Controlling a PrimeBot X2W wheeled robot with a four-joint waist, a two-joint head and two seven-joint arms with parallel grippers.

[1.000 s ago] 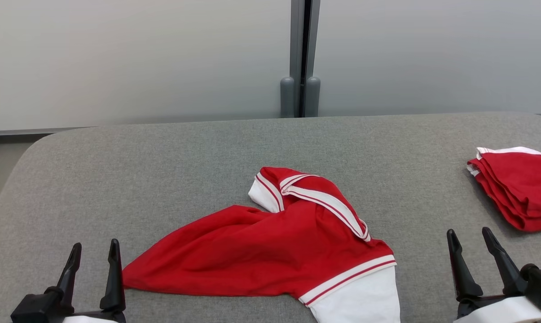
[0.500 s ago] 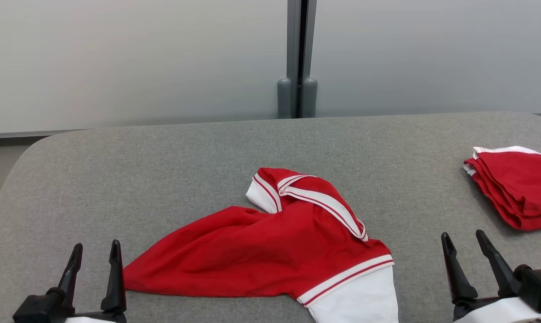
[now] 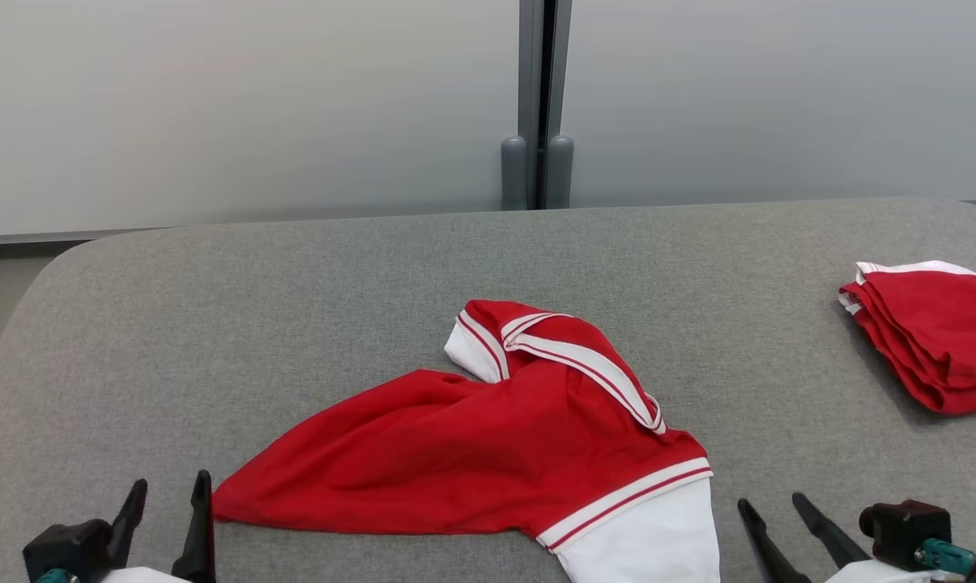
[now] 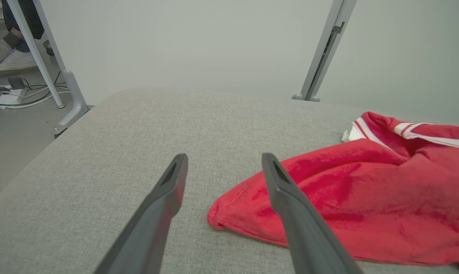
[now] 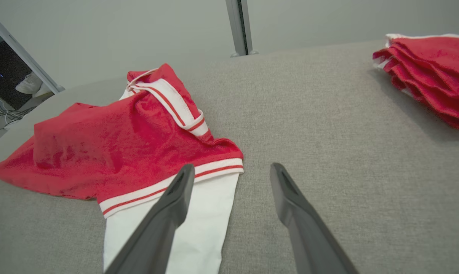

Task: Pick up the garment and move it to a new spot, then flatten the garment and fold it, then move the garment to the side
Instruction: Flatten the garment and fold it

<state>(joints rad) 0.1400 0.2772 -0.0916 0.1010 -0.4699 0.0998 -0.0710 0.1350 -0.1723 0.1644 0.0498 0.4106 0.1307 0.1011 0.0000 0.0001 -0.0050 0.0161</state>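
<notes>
Grey table (image 3: 293,308) bore the garment (image 3: 471,461) between left gripper (image 3: 172,479) and right gripper (image 3: 769,499), both spread; each likely needed to pinch its nearest edge.

**Around the garment: places on the table**

Garment (image 3: 488,453): lies on the table (image 3: 293,308), about midway across, nearer the front edge than the back.

Left gripper (image 3: 172,483): stands just beside the garment's left tip, at the table's front edge.

Right gripper (image 3: 771,502): stands near the garment's right end, apart from it, also at the front edge.

Folded stack (image 3: 933,332): rests well to the right of the garment and a little behind it, on the same table, by the right edge.

Post (image 3: 538,105): rises behind the garment, beyond the table's back edge, between two wall panels (image 3: 212,105).

Cables (image 4: 12,93): lie on the floor (image 4: 19,129) far left of the garment, past the table's left edge.
</notes>
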